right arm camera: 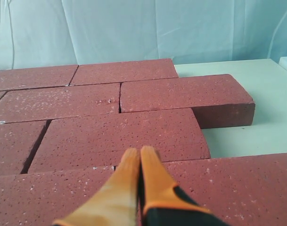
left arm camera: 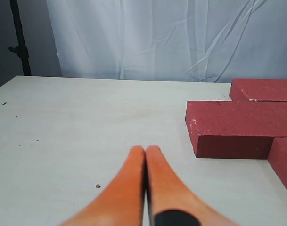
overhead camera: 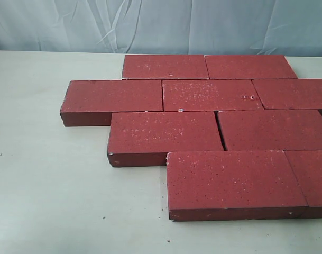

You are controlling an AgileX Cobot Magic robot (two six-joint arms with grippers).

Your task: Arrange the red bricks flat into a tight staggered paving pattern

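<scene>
Bricks (overhead camera: pixel 211 95) lying flat in four staggered rows on the pale table (overhead camera: pixel 44 185), left gripper (left arm camera: pixel 145 149) fingers together over bare tabletop beside them, right gripper (right arm camera: pixel 139 151) pinched closed too, over the rows

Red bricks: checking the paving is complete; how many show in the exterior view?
9 red bricks: two in the back row, three in the second, two in the third, two in front; more may lie past the right edge.
</scene>
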